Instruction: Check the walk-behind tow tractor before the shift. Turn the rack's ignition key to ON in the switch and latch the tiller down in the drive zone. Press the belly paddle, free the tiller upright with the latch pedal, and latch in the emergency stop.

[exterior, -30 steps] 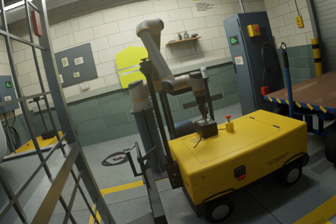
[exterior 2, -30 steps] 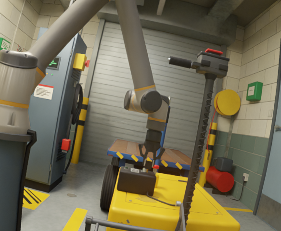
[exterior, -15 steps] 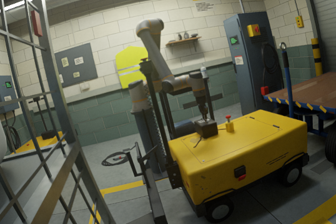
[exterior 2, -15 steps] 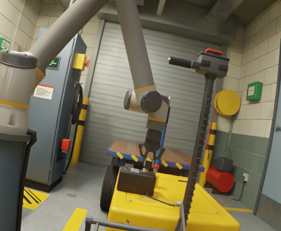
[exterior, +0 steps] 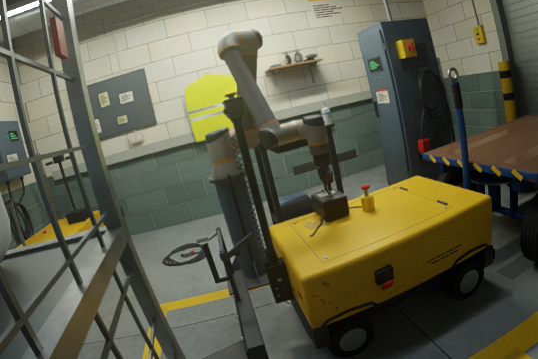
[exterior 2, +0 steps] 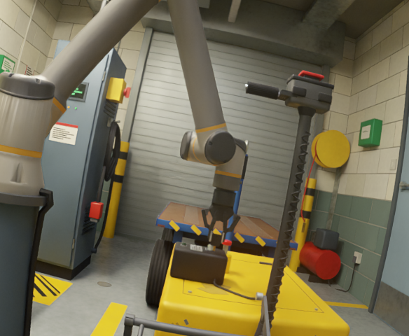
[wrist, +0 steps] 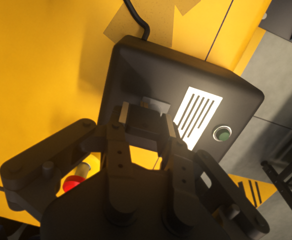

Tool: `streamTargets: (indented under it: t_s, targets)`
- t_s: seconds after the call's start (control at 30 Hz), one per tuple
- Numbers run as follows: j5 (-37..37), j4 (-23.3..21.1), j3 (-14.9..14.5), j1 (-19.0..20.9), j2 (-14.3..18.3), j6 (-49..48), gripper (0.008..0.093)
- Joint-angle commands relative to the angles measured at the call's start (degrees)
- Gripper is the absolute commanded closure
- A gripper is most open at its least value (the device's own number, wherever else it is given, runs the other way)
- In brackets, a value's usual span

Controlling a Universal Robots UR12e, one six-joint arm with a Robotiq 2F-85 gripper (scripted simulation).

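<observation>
The ignition key (wrist: 144, 121) has a dark head and stands over the dark switch box (exterior: 329, 203) (exterior 2: 198, 263) (wrist: 177, 98) on the yellow tractor's deck, gripped by my closed gripper (wrist: 145, 119) (exterior 2: 216, 231) (exterior: 328, 186). The box carries a white striped label (wrist: 196, 116) and a green lamp (wrist: 221, 133). The red emergency stop (exterior: 367, 198) (exterior 2: 227, 243) (wrist: 72, 182) stands on a yellow post beside the box. The tiller (exterior 2: 292, 188) (exterior: 247, 175) stands upright, with its handle head (exterior 2: 304, 92) and red paddle on top.
The yellow tractor (exterior: 385, 250) fills the middle of the floor. A flat trailer (exterior: 492, 155) (exterior 2: 212, 220) is behind it. A grey charger cabinet (exterior: 405, 97) (exterior 2: 78, 170) stands by the wall. A metal railing (exterior: 65, 205) crosses the near left.
</observation>
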Motion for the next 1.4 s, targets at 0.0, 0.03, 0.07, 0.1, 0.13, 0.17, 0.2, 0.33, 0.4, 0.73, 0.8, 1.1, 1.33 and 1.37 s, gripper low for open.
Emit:
streamTargets:
  t_s: [0.0, 0.03, 0.07, 0.1, 0.13, 0.17, 0.2, 0.33, 0.4, 0.73, 0.8, 1.1, 1.33, 1.37]
  targets:
    - [0.0, 0.0, 0.0, 0.0, 0.0, 0.0, 0.0934]
    - [0.0, 0.0, 0.0, 0.0, 0.0, 0.0, 0.0934]
    - [0.0, 0.0, 0.0, 0.0, 0.0, 0.0, 0.0934]
    - [0.0, 0.0, 0.0, 0.0, 0.0, 0.0, 0.0934]
    - [0.0, 0.0, 0.0, 0.0, 0.0, 0.0, 0.0934]
    - [0.0, 0.0, 0.0, 0.0, 0.0, 0.0, 0.0934]
    - [0.0, 0.0, 0.0, 0.0, 0.0, 0.0, 0.0934]
    - [0.0, 0.0, 0.0, 0.0, 0.0, 0.0, 0.0854]
    - [0.0, 0.0, 0.0, 0.0, 0.0, 0.0, 0.0814]
    - [0.0, 0.0, 0.0, 0.0, 0.0, 0.0, 0.0614]
    - [0.0, 0.0, 0.0, 0.0, 0.0, 0.0, 0.0574]
    - [0.0, 0.0, 0.0, 0.0, 0.0, 0.0, 0.0414]
    - [0.0, 0.0, 0.0, 0.0, 0.0, 0.0, 0.0414]
    - [0.0, 0.0, 0.0, 0.0, 0.0, 0.0, 0.0414]
